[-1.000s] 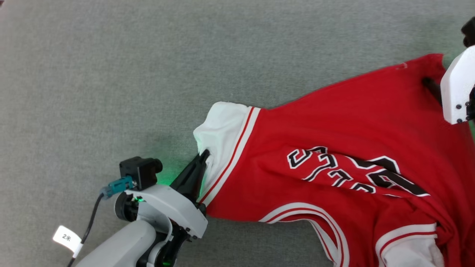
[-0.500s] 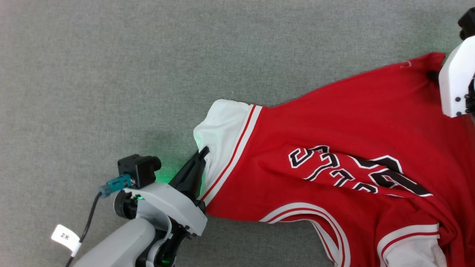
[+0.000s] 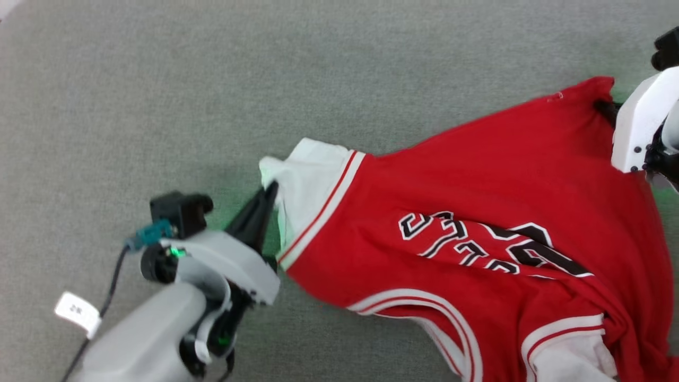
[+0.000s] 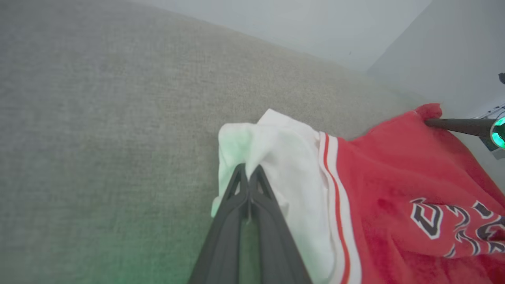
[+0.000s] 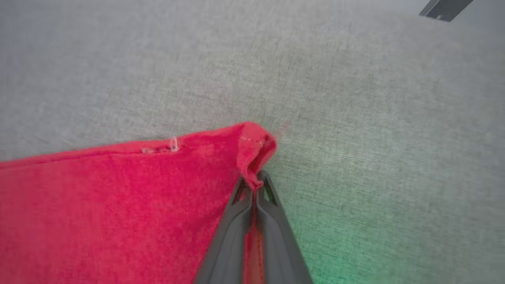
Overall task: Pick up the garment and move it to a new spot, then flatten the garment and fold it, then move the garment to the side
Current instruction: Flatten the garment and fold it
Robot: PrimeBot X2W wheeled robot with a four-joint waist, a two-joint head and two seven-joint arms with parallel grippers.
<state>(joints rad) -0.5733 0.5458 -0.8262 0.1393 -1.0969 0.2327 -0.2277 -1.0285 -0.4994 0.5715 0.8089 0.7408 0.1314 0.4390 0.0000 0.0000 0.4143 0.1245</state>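
The garment (image 3: pixel 477 185), a red jersey with white sleeves, striped trim and black lettering, lies rumpled across the right half of the grey surface. My left gripper (image 3: pixel 270 188) is shut on the edge of its white sleeve (image 4: pixel 284 157) at the garment's left end; the left wrist view shows the fingers (image 4: pixel 248 173) pinching that cloth. My right gripper (image 5: pixel 252 181) is shut on the red hem corner (image 5: pixel 254 146) at the far right. In the head view its fingers are mostly hidden behind its white wrist housing (image 3: pixel 636 132).
Grey fabric surface (image 3: pixel 212 79) stretches open to the left and far side of the garment. A cable with a white tag (image 3: pixel 77 313) hangs from my left wrist. A pale wall (image 4: pixel 355 23) rises beyond the surface's far edge.
Both grippers have moved left with the garment held between them; the sleeve end and hem corner have shifted left and the sleeve edge is pulled up a little.
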